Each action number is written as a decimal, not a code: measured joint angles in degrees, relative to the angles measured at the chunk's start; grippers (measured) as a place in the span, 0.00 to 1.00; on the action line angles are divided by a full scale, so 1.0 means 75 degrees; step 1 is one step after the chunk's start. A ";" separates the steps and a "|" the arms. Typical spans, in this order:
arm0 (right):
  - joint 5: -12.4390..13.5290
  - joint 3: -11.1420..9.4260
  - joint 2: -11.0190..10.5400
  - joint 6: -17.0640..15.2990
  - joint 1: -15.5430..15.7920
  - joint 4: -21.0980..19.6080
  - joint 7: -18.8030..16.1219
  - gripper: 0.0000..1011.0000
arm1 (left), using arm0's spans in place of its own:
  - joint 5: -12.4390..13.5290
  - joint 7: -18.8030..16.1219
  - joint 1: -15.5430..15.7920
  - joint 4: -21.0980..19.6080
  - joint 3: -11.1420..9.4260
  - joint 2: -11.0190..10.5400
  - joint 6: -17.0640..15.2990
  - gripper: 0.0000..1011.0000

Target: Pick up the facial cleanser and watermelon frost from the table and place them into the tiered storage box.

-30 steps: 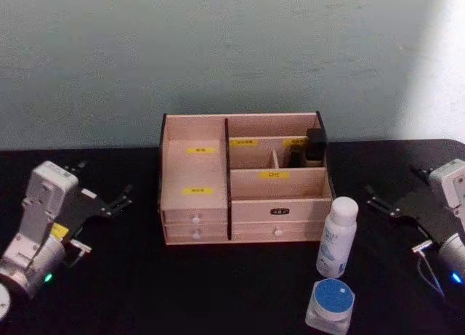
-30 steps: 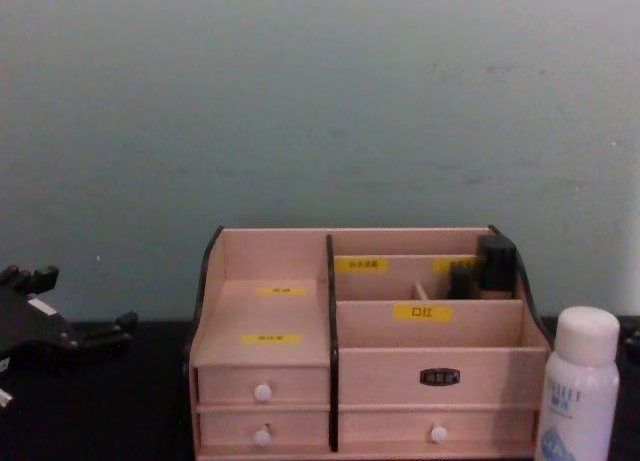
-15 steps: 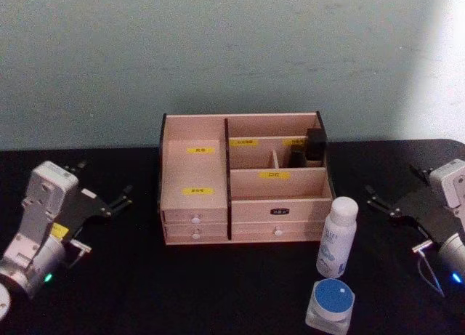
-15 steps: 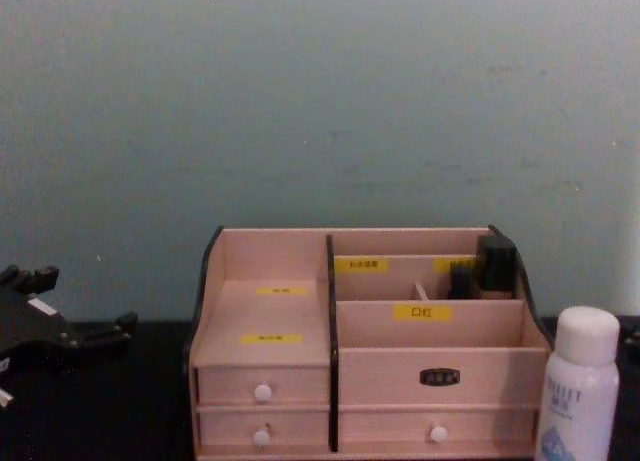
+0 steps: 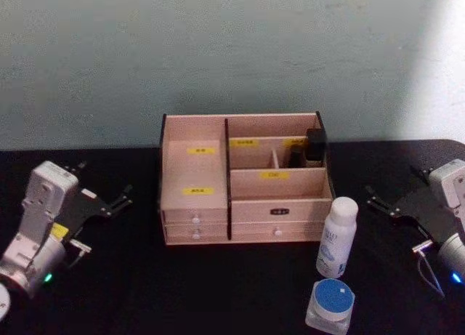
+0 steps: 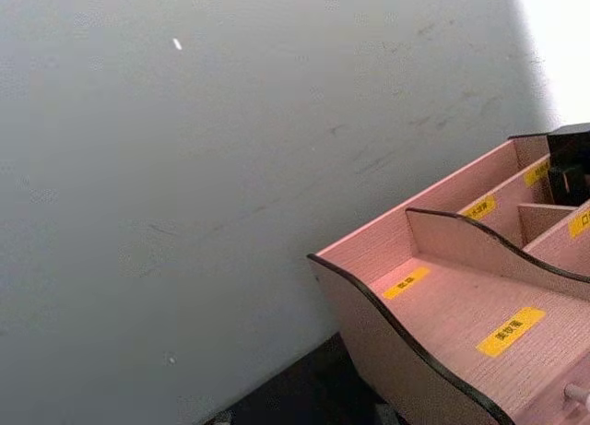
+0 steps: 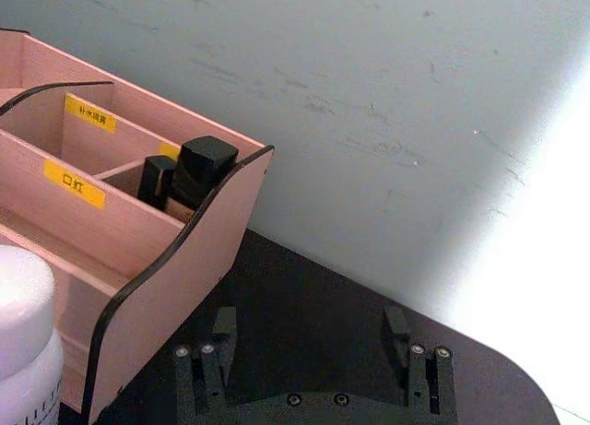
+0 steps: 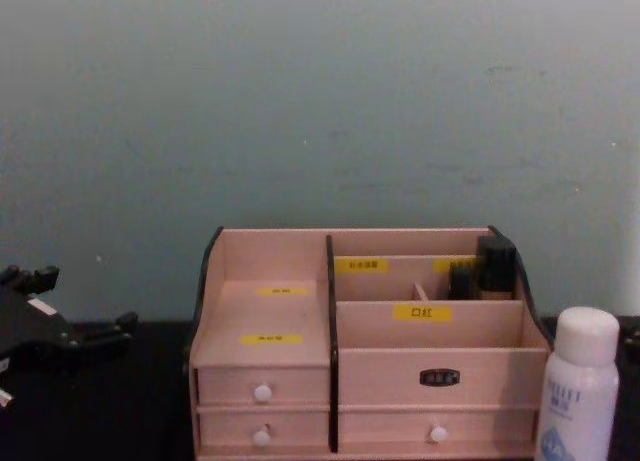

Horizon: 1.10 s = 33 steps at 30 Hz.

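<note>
Entry: start of task, nothing placed yet

The facial cleanser (image 5: 338, 237) is seen upright on the desk (image 5: 218, 284), close in front of the right front corner of the tiered storage box (image 5: 276, 200); whether it touches the box cannot be told. The watermelon frost (image 5: 331, 304) is set lid-up just in front of the bottle, nearer the robot. Neither item is gripped.

The right tool (image 5: 392, 184) is held low over the desk to the right of the box, apart from the bottle and pointed toward it. In the right wrist view its fingers (image 7: 223, 333) are spread wide with nothing between them. This is judged a ready stance: both items lie on the right side, so this arm is the likely one to be used.

The left tool (image 5: 103, 177) is held left of the box, well apart from both items, spread wide with nothing gripped; judged parked.

Box: compartments open at the top, drawers shut. The small dark bottles (image 5: 314, 147) are stood in the rear right compartment; the front right compartment and the left tiers appear unoccupied, so room is judged available.

Next move, as judged: the bottle to be gripped round its body below the cap and kept upright. Being tall and narrow, it could be tipped onto the jar by a sideways nudge
</note>
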<state>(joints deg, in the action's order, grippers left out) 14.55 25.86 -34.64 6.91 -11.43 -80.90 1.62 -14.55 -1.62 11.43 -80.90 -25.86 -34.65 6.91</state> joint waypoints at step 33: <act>0.0084 -0.0304 -0.0061 -0.0047 0.0293 -0.0316 -0.0204 0.99 | 0.0000 0.0000 0.0000 0.0000 0.0000 0.0001 0.0000 0.99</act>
<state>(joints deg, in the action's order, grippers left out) 15.18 23.58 -35.11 6.55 -9.23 -83.27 0.09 -14.55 -1.62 11.43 -80.90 -25.86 -34.64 6.91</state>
